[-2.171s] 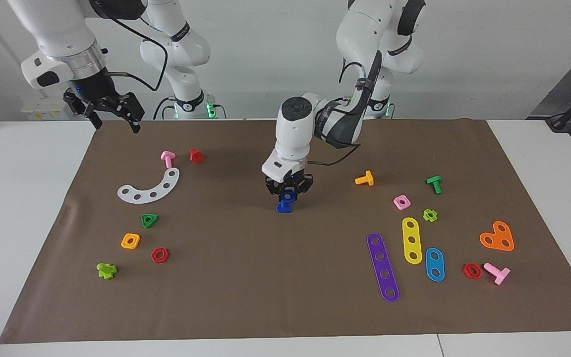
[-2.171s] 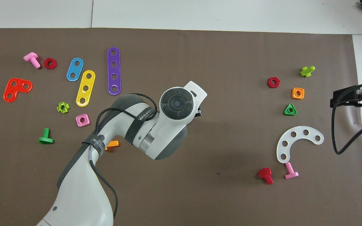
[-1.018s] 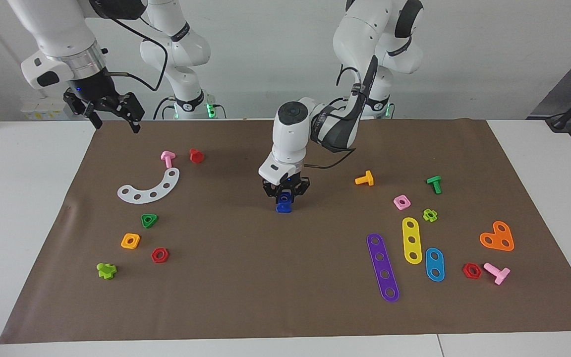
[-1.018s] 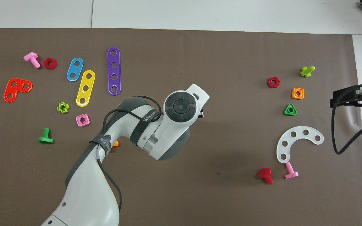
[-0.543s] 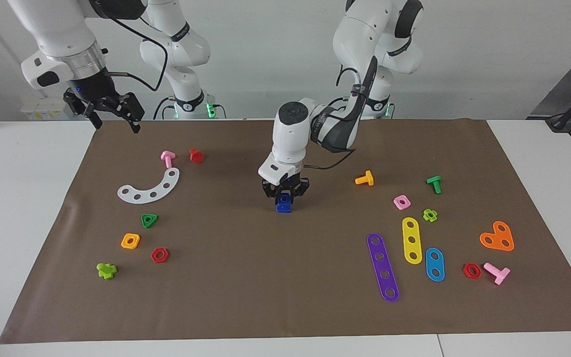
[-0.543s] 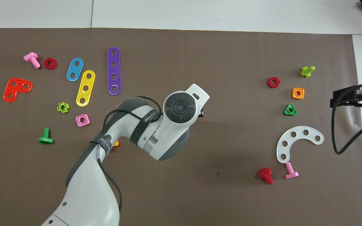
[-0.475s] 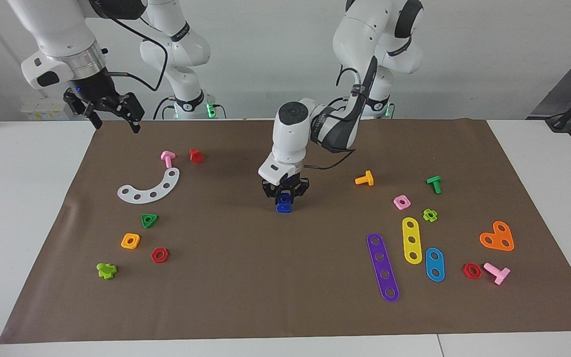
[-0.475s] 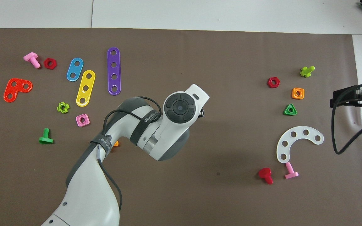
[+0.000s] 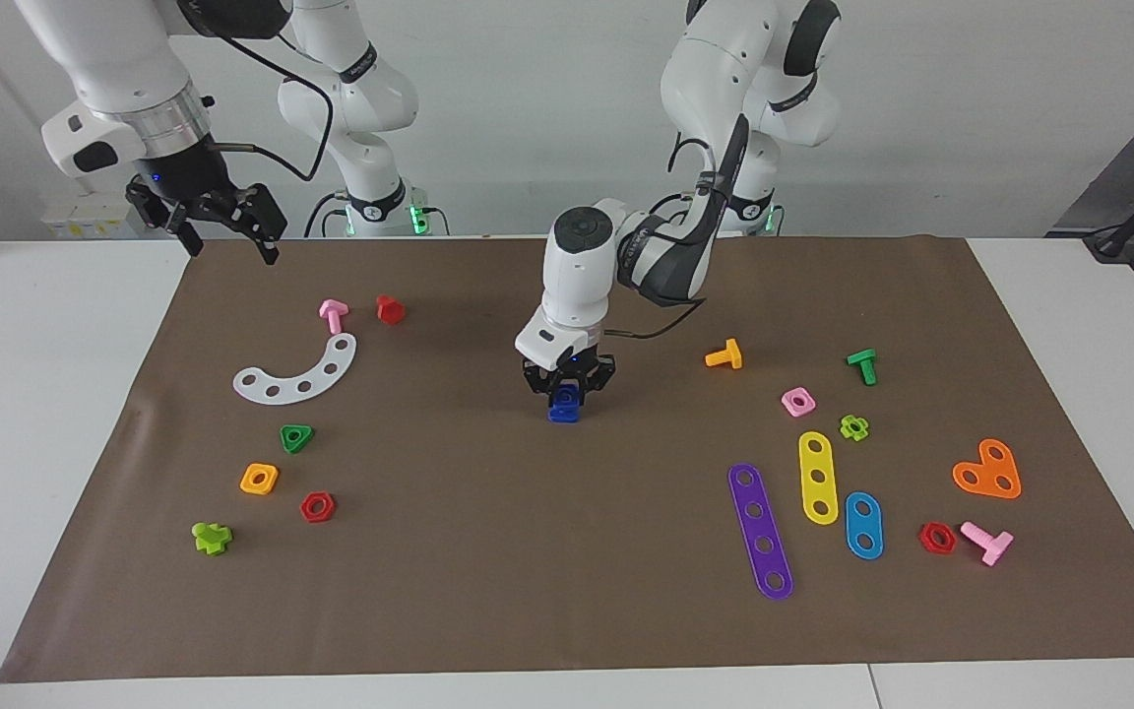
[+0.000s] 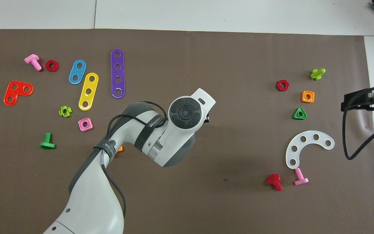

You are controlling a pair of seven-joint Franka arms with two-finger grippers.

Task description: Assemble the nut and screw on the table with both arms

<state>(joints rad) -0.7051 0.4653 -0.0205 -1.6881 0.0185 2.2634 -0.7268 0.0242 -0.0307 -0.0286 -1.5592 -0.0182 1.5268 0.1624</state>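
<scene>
My left gripper (image 9: 565,391) reaches down at the middle of the brown mat (image 9: 528,551) on the white table (image 9: 35,394). It is shut on the dark-blue nut (image 9: 563,399). The nut sits on top of the dark-blue screw (image 9: 561,416), which stands on its head on the mat. In the overhead view the left arm's wrist (image 10: 186,112) hides the gripper, nut and screw. My right gripper (image 9: 224,236) is open and empty, and waits raised over the mat's edge at the right arm's end; it also shows in the overhead view (image 10: 365,101).
A white curved plate (image 9: 298,372), a green triangular nut (image 9: 296,437) and an orange square nut (image 9: 259,479) lie toward the right arm's end. An orange bolt (image 9: 724,354), a pink square nut (image 9: 797,401) and a purple strip (image 9: 760,530) lie toward the left arm's end.
The left gripper has come down with the nut onto the screw and shifted slightly toward the right arm's end. In the last half second it has barely moved. The right arm has not moved.
</scene>
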